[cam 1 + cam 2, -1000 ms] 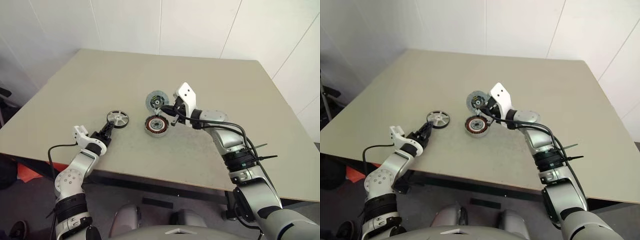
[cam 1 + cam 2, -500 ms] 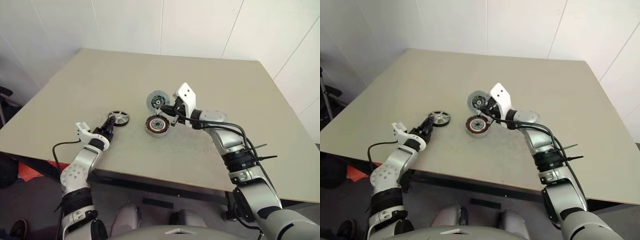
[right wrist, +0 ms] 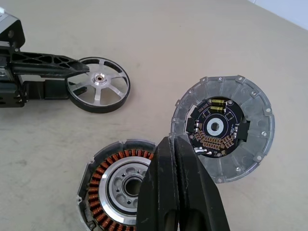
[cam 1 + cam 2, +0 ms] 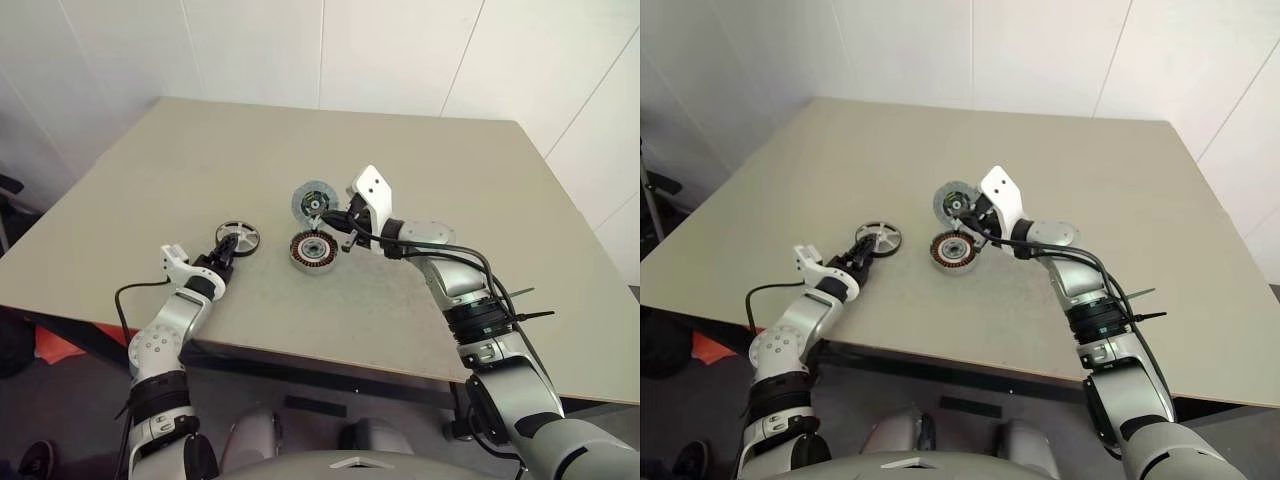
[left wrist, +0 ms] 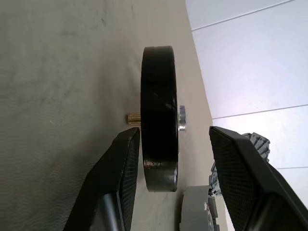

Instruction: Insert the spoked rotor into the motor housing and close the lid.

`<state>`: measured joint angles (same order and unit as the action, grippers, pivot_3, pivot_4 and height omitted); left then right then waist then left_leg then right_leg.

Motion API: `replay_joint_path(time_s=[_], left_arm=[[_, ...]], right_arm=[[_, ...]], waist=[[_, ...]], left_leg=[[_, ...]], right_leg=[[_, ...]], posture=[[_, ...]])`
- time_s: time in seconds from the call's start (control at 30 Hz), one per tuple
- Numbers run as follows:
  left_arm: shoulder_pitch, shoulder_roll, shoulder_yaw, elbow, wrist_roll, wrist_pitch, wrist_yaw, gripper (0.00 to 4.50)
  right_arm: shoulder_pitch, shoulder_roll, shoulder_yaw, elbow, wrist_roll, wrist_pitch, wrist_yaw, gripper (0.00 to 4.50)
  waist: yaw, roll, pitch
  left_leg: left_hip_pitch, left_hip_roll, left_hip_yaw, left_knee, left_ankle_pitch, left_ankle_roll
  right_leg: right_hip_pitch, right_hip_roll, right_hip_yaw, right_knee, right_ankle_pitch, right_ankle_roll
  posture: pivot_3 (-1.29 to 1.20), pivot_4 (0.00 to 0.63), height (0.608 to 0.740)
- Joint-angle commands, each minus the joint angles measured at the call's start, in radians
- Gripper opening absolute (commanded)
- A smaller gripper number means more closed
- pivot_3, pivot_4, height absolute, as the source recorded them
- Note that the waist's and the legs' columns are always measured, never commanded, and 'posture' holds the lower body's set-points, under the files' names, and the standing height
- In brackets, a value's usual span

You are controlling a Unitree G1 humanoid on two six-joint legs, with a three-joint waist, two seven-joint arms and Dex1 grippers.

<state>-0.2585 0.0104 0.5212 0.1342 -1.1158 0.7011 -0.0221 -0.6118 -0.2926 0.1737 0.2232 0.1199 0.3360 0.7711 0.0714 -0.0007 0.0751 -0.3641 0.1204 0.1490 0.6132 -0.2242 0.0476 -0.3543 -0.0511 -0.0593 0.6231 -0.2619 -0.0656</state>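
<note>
Plainly, the spoked rotor (image 3: pixel 98 91) (edge-on at the wrist) bears no legible writing.

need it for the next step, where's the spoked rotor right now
In the left eye view the spoked rotor lies on the table, left of the motor housing, between the left gripper's open fingers.

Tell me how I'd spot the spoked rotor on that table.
Look at the beige table: three round parts lie near its middle. The spoked rotor is the one nearest the left gripper, apart from the others. Only it has shiny spokes and open gaps inside a dark rim.
</note>
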Motion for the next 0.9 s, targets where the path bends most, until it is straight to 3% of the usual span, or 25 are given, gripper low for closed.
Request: replay_joint_path(time_s=[0.03,0.13,0.27,0.57,0.77,0.9], left_arm=[[-0.003,0.005,0.004,-0.022,-0.013,-0.011,-0.016,2.41],[0.000,0.006,0.002,-0.020,-0.014,-0.010,-0.029,1.88],[0.003,0.011,0.000,-0.019,-0.011,-0.005,-0.038,0.68],[0.020,0.026,-0.019,-0.045,-0.016,0.014,-0.085,0.68],[0.007,0.023,0.001,-0.117,-0.253,0.143,-0.085,0.68],[-0.012,0.060,-0.058,-0.098,-0.271,0.219,-0.088,0.68]], right_arm=[[-0.018,-0.005,-0.009,-0.008,-0.003,-0.021,-0.006,0.00],[-0.022,-0.006,-0.007,-0.003,-0.006,-0.026,-0.007,0.00],[-0.022,-0.005,-0.004,0.001,-0.007,-0.030,-0.007,0.00],[-0.022,-0.004,-0.001,0.009,-0.013,-0.040,-0.010,0.00],[-0.024,-0.005,-0.003,0.018,-0.017,-0.047,-0.012,0.00],[-0.030,-0.002,-0.005,0.028,-0.022,-0.053,-0.014,0.00]], waist=[[0.000,0.000,0.000],[0.000,0.000,0.000],[0.001,0.000,0.000],[0.000,0.000,0.000],[0.002,0.000,0.000],[0.001,0.000,0.000]], left_leg=[[0.000,0.000,0.000,0.000,0.000,0.000],[0.000,0.000,0.000,0.000,0.000,0.000],[0.001,0.000,0.000,0.000,0.000,0.000],[0.001,0.000,0.000,0.000,-0.001,-0.002],[-0.001,0.000,0.000,0.000,-0.001,-0.002],[0.000,0.000,0.000,0.000,-0.001,-0.002]], right_leg=[[0.000,0.000,0.000,0.000,0.000,0.000],[0.000,0.000,0.000,0.000,0.000,0.000],[0.000,0.000,0.000,0.000,0.000,0.000],[0.000,0.000,0.000,0.000,0.000,0.000],[-0.001,0.000,0.000,0.000,0.000,0.000],[0.000,0.000,0.000,0.000,0.000,0.000]], posture=[[0.00,0.000,0.740],[0.00,0.000,0.740],[0.00,0.000,0.740],[0.00,0.000,0.740],[0.00,0.000,0.740],[0.00,0.000,0.740]])
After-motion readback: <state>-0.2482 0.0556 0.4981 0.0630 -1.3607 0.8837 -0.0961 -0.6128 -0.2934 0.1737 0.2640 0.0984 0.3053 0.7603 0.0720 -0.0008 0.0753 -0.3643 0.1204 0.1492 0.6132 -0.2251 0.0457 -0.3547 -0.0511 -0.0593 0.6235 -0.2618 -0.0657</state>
